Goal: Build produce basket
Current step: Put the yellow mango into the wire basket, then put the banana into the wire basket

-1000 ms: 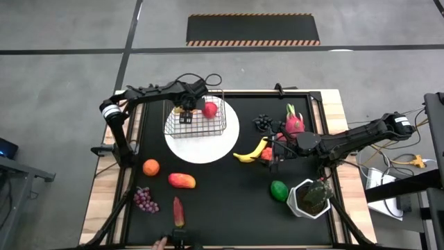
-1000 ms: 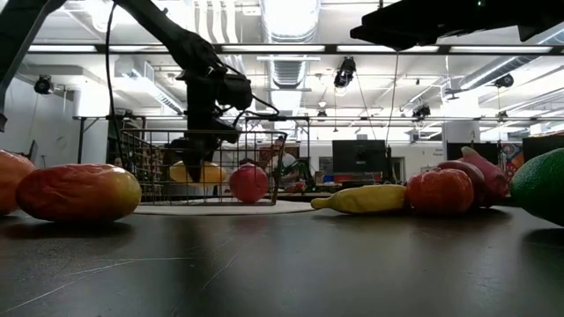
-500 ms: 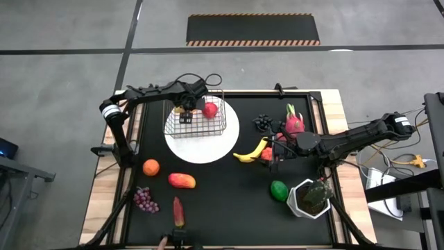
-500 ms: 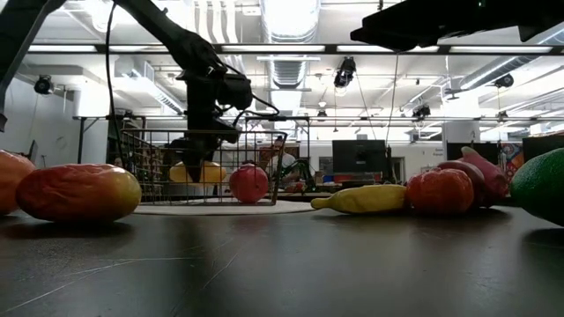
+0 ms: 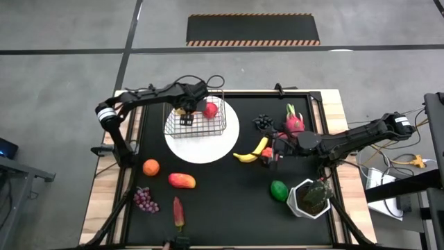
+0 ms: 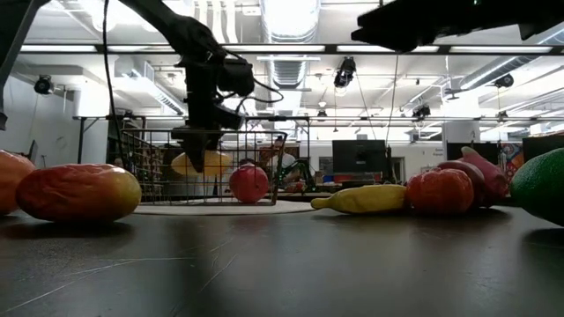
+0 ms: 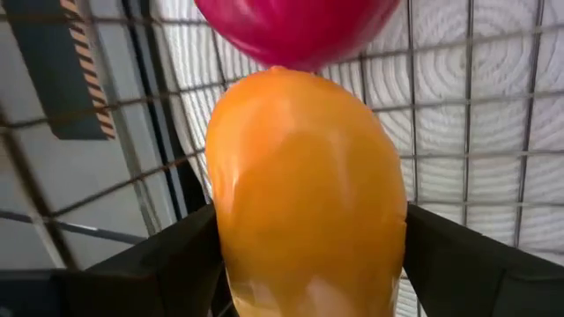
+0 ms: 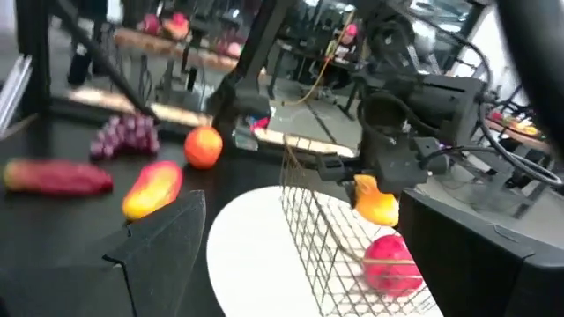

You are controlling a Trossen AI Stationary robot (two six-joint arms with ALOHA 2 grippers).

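The wire basket stands on a white plate. A red apple lies on the basket's floor. My left gripper reaches down into the basket, shut on a yellow-orange fruit. My right gripper hovers open above the banana and a second red apple, touching nothing. Its two fingers stand wide apart in the right wrist view. My left gripper pinches the yellow-orange fruit between its two fingers, one on each side of the fruit's middle. The fingers come from above, pointing down into the basket. The fruit is lifted clear of the basket's floor, next to the red apple.
On the black mat lie an orange, a mango, purple grapes and a chilli near the left front. A dragon fruit, dark grapes, a lime and a potted plant are on the right.
My left gripper has risen a little inside the basket, still shut, and the yellow-orange fruit has gone up with it, higher above the basket's floor than before. The basket and the apple in it have stayed put.
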